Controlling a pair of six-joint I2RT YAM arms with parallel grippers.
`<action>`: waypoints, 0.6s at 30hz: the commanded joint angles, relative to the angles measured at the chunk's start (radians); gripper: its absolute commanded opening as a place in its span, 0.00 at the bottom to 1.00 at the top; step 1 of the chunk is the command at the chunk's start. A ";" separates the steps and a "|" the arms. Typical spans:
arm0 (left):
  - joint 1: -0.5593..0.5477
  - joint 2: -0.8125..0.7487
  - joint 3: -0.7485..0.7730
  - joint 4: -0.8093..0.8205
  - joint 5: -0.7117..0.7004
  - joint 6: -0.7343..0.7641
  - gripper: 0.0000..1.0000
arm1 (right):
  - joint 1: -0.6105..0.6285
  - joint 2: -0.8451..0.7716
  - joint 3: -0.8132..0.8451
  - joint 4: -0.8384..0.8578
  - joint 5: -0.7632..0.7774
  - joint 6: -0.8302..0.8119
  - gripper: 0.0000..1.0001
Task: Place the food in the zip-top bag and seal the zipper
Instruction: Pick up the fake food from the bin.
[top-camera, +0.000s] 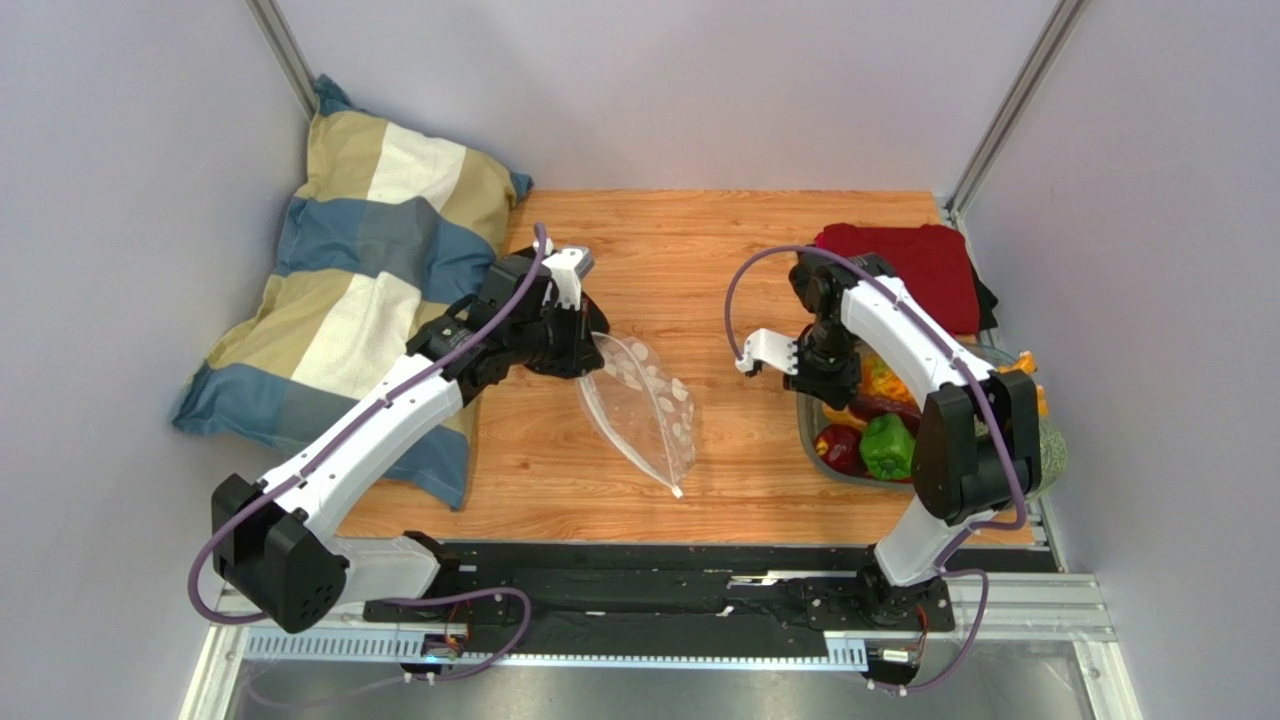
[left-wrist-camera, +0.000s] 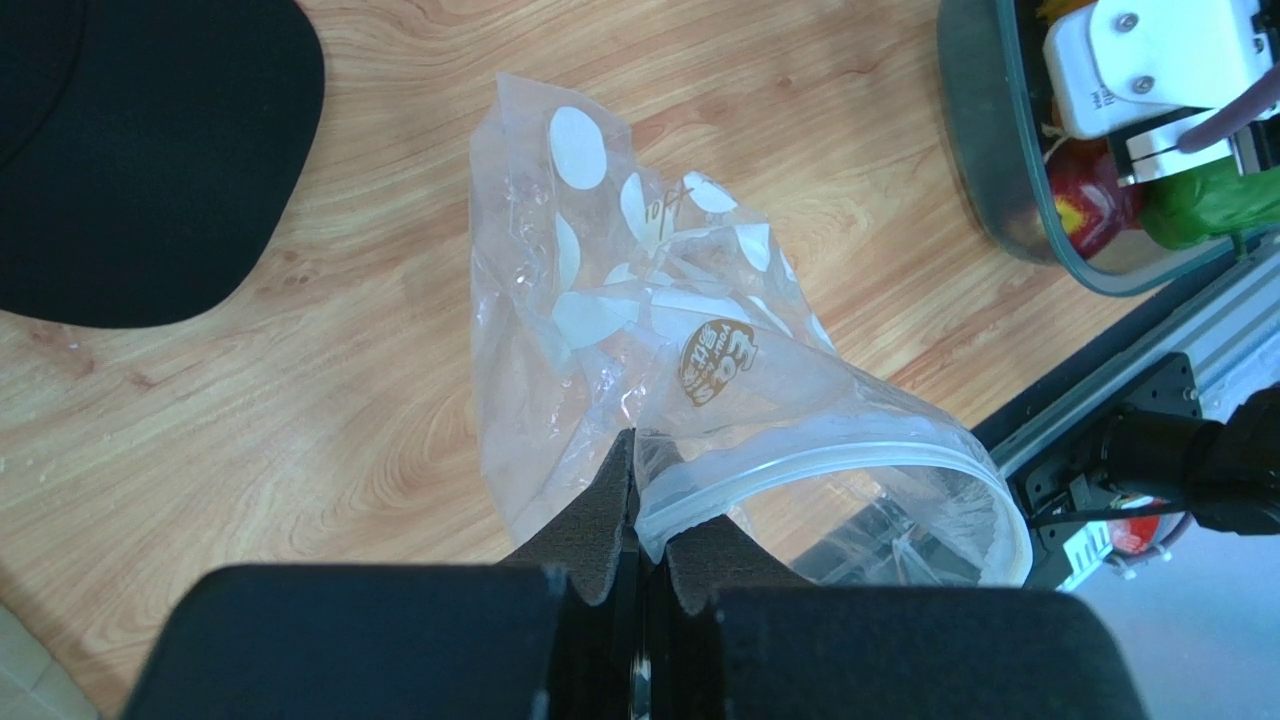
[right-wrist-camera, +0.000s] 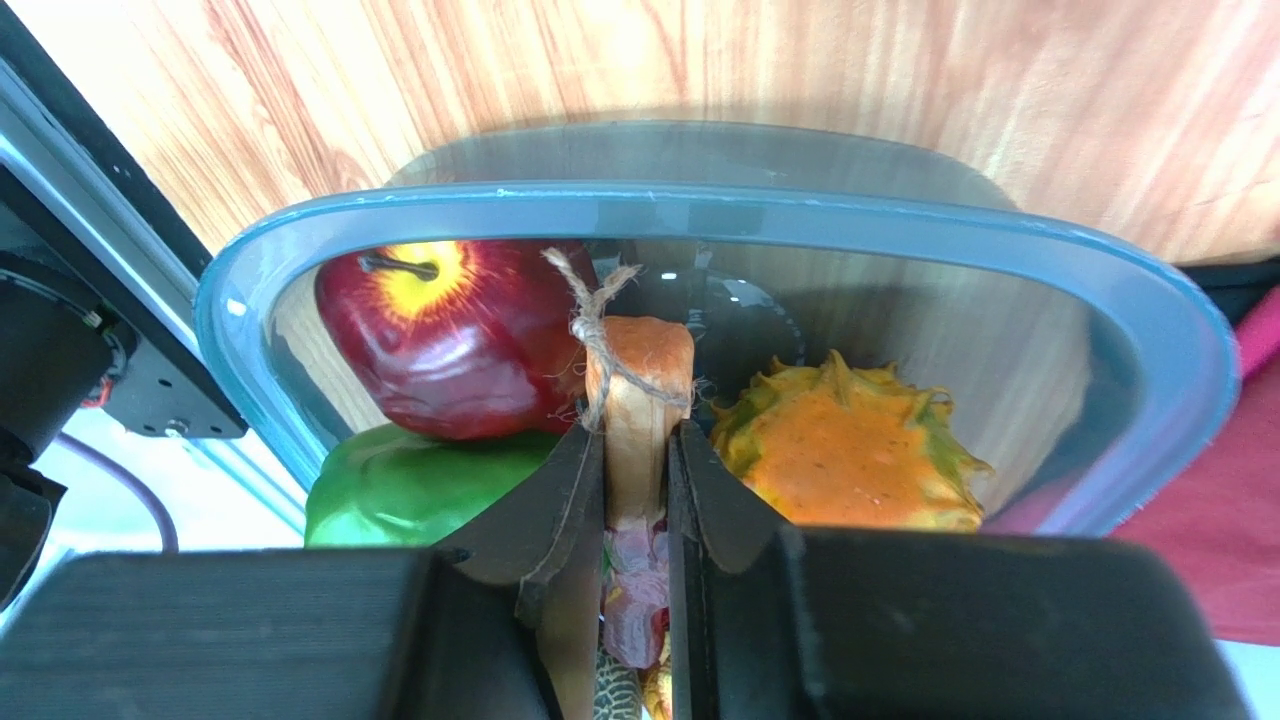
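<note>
The left gripper is clamped tight on the mouth edge of the zip-top bag, right at the zipper, whose strip curves open beside the fingers. The bag slopes from them down onto the middle of the wooden table. Well apart, the right gripper pinches an orange toy food piece with a twine stem. It is over the grey tray, close to a red apple, a green pepper and a spiky orange fruit.
</note>
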 joint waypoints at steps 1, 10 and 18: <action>-0.001 0.003 0.033 0.016 0.012 0.005 0.00 | 0.003 -0.069 0.067 -0.289 -0.058 -0.002 0.00; -0.002 0.014 0.036 0.017 0.020 0.003 0.00 | 0.003 -0.137 0.138 -0.313 -0.110 0.017 0.00; -0.002 0.021 0.042 0.014 0.030 0.002 0.00 | 0.005 -0.194 0.165 -0.315 -0.227 0.058 0.00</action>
